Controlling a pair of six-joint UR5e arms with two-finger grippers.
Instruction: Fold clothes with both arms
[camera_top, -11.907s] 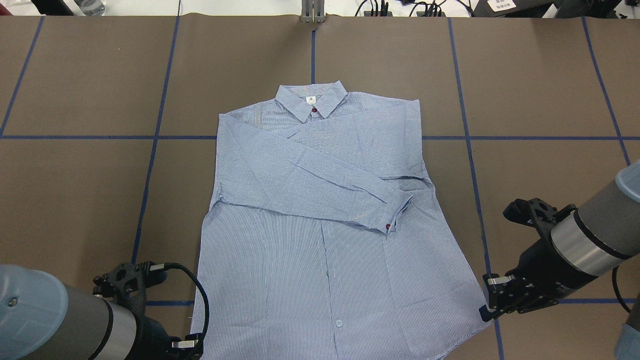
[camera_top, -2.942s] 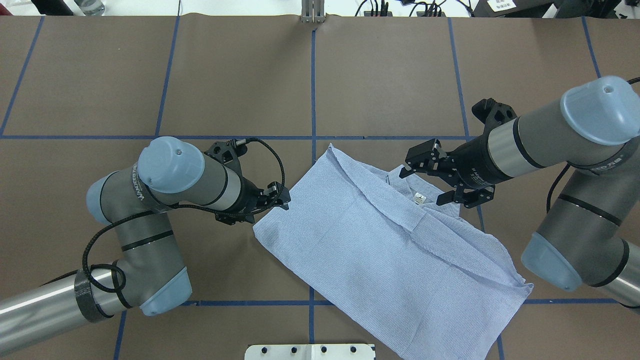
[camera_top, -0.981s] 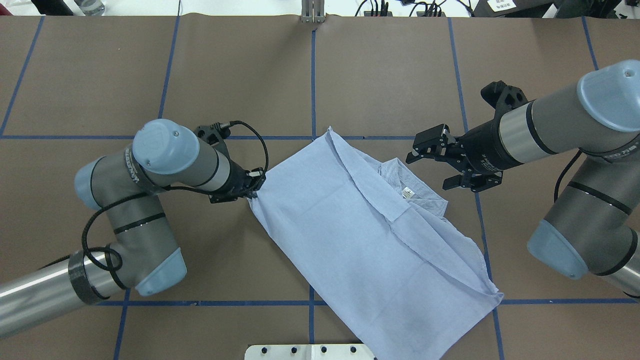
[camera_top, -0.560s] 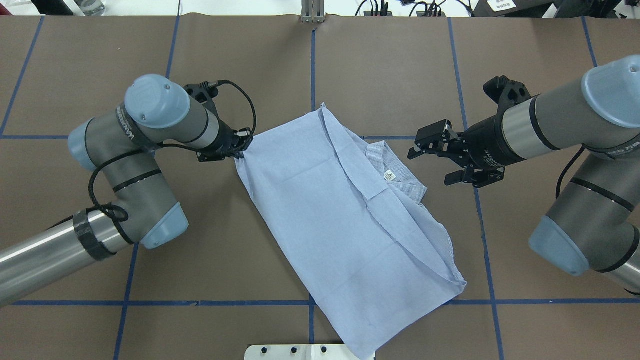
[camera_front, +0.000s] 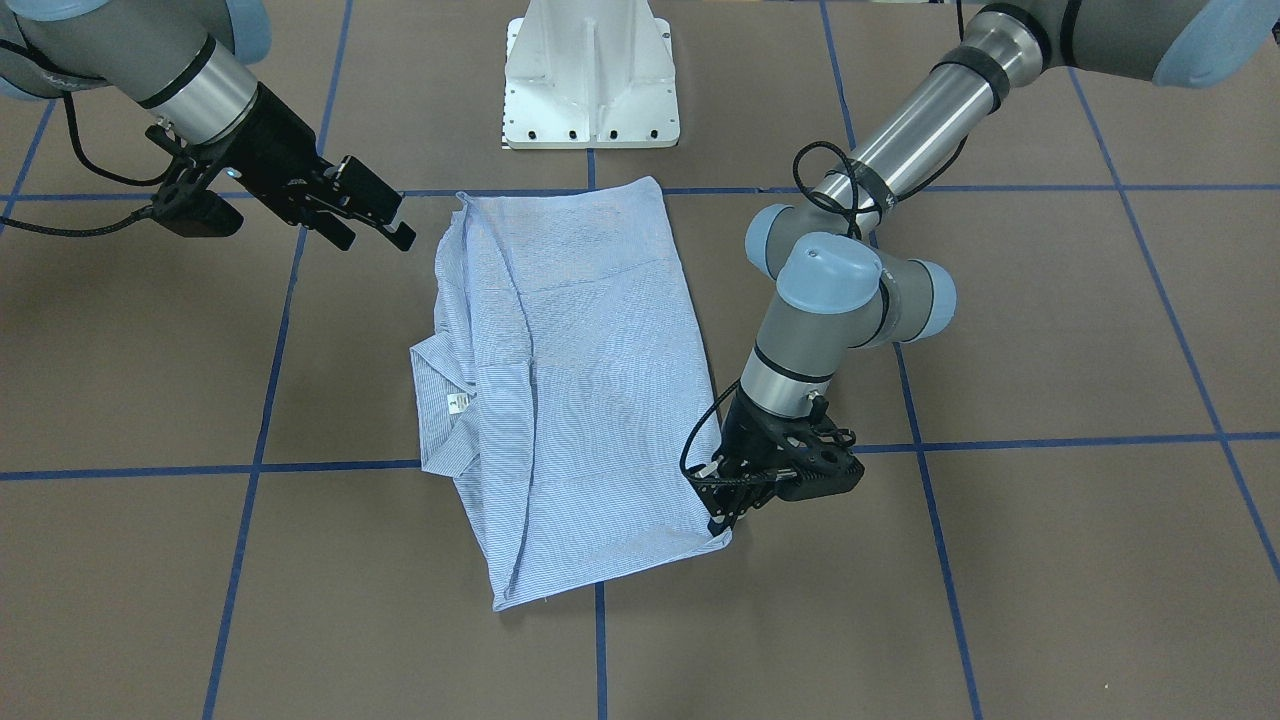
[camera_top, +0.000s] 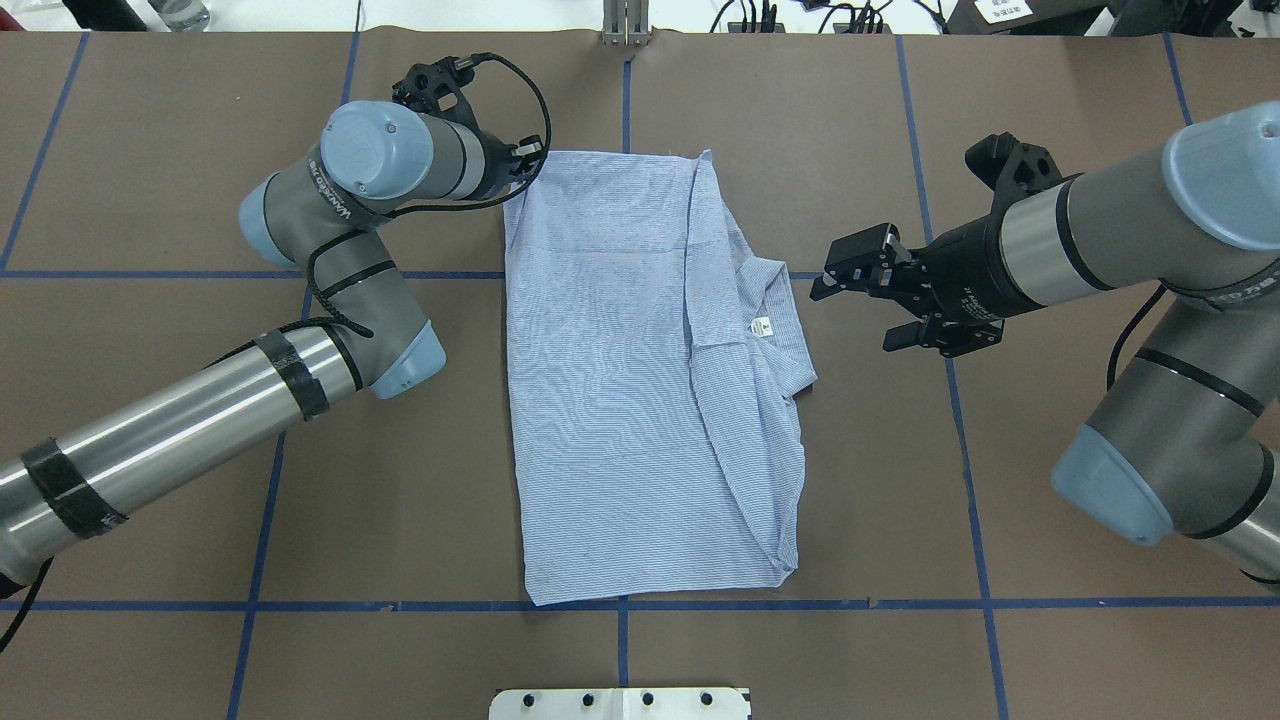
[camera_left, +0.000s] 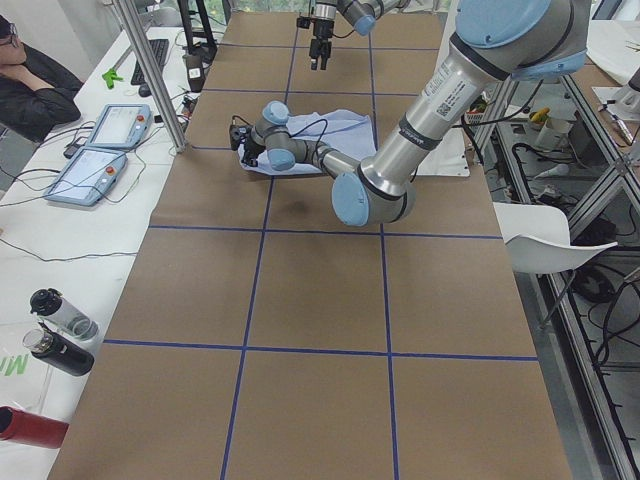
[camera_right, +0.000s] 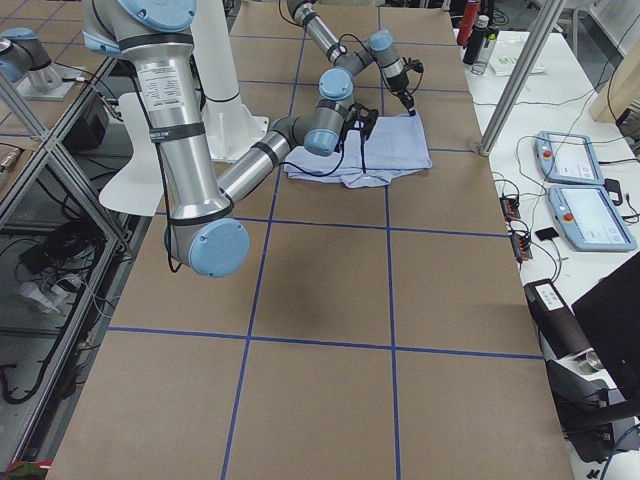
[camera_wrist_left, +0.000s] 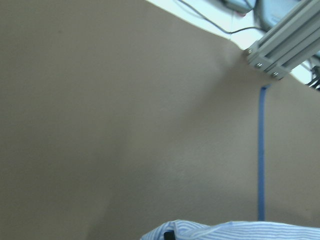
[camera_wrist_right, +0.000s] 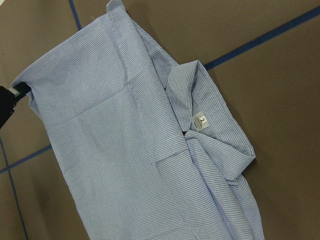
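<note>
The light blue striped shirt (camera_top: 620, 380) lies folded into a long rectangle at the table's middle, running straight away from the robot. Its collar and white neck label (camera_top: 761, 325) stick out on its right edge. My left gripper (camera_top: 522, 170) is shut on the shirt's far left corner, seen in the front-facing view as left gripper (camera_front: 722, 522) pinching the shirt (camera_front: 580, 380). My right gripper (camera_top: 852, 318) hangs open just right of the collar, touching nothing. The right wrist view looks down on the shirt (camera_wrist_right: 115, 140) and label (camera_wrist_right: 200, 121).
The white pedestal base (camera_front: 590, 70) stands at the robot's edge of the brown, blue-taped table (camera_top: 1050, 120). An aluminium post (camera_top: 625, 25) rises at the far edge. A seated person (camera_left: 30, 80), control pendants (camera_left: 110, 130) and bottles (camera_left: 60, 330) are on the operators' side.
My left gripper has dragged the shirt's corner away from the robot and to the right, swinging the shirt from a diagonal to straight. The right gripper has opened and moved away from the robot.
</note>
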